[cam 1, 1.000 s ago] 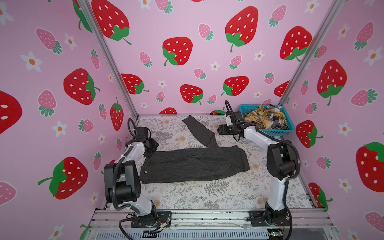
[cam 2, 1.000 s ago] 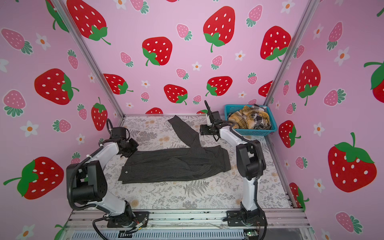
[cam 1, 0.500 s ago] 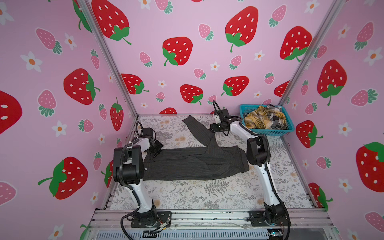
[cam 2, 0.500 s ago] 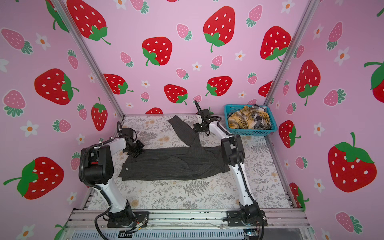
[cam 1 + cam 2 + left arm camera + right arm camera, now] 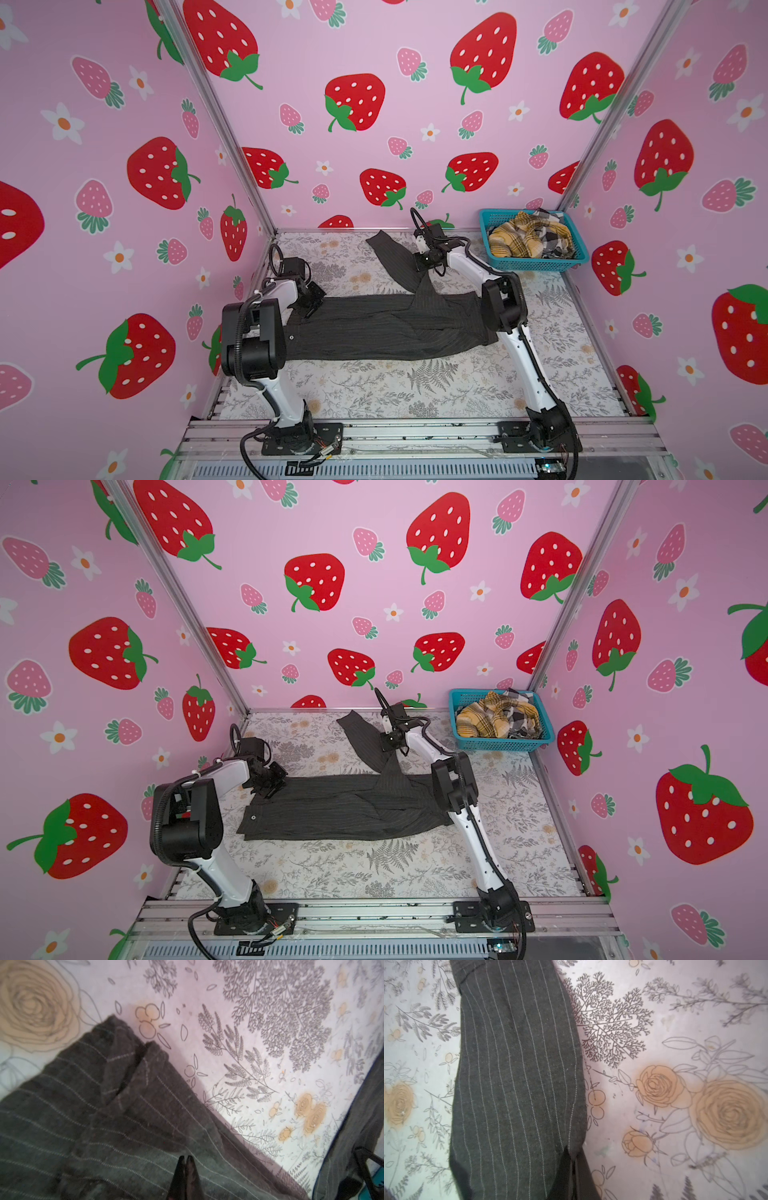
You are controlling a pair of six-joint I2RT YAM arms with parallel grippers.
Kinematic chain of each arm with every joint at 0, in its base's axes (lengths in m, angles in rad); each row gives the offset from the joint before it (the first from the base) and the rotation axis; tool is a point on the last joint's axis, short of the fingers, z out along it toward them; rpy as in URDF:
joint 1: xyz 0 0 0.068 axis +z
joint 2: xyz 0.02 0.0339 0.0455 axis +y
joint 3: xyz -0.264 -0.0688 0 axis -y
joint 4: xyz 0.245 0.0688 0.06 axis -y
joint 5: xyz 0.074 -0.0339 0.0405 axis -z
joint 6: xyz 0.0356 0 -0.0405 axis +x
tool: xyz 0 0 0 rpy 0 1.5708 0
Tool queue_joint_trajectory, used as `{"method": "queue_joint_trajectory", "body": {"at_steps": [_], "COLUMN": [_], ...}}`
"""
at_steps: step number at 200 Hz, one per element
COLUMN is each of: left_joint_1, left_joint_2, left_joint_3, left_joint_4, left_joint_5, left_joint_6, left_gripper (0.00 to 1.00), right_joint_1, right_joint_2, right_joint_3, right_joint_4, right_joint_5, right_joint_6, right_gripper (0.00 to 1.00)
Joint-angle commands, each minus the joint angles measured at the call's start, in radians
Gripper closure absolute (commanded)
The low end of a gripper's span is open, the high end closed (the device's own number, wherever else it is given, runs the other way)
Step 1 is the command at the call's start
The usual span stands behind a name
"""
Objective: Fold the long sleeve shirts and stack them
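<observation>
Pinching the sleeve (image 5: 517, 1064) edge of the charcoal pinstripe shirt (image 5: 374, 332) in the fully closed right pincer (image 5: 572, 1159) near 12 o'clock; resting the closed left pincer (image 5: 186, 1159) on its 10 o'clock corner, grip unclear; body flat at worktop (image 5: 436, 399) centre.

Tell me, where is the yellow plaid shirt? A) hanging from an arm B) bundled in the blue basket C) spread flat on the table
B: the yellow plaid shirt sits crumpled in the blue basket at the back corner; only the dark striped shirt lies on the table.
</observation>
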Motion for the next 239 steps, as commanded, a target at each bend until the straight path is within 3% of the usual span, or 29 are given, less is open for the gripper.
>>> {"method": "queue_joint_trajectory", "body": {"at_steps": [1,25,57,65,75,83,122,140,171,203,239], "left_joint_1": [0.003,0.001,-0.018,-0.031,-0.048,-0.064,-0.176,-0.247,-0.392,-0.542,-0.667], "left_joint_2": [-0.059,-0.118,-0.132,-0.121,-0.098,-0.077,0.064,0.143,0.285,0.436,0.667], "left_joint_3": [-0.013,0.016,0.114,0.134,0.158,0.179,0.331,0.429,0.659,0.91,1.233], "left_joint_4": [-0.042,-0.084,-0.153,-0.163,-0.163,-0.168,-0.19,-0.199,-0.27,-0.355,-0.503], "left_joint_5": [0.001,0.006,0.0,-0.002,0.001,0.004,-0.003,-0.008,-0.072,-0.205,-0.342], "left_joint_6": [-0.014,-0.023,-0.011,-0.008,-0.006,-0.005,0.032,0.069,0.187,0.329,0.442], "left_gripper": [0.89,0.61,0.49,0.47,0.46,0.45,0.43,0.41,0.39,0.34,0.27], "right_joint_1": [0.078,0.194,0.355,0.395,0.44,0.472,0.5,0.474,0.352,0.189,0.111], "right_joint_2": [-0.173,-0.299,-0.375,-0.383,-0.395,-0.413,-0.627,-0.721,-0.895,-1.103,-1.176], "right_joint_3": [-0.101,-0.31,-0.533,-0.557,-0.58,-0.599,-0.722,-0.762,-0.892,-1.085,-1.16], "right_joint_4": [0.027,0.102,0.184,0.184,0.184,0.184,0.237,0.199,0.088,0.108,0.086], "right_joint_5": [0.058,0.141,0.236,0.26,0.281,0.311,0.351,0.374,0.44,0.357,0.299], "right_joint_6": [-0.049,-0.08,-0.069,-0.066,-0.058,-0.045,0.115,0.194,0.381,0.464,0.49], "right_gripper": [0.96,0.95,0.9,0.79,0.53,0.38,0.12,0.1,0.16,0.19,0.21]}}
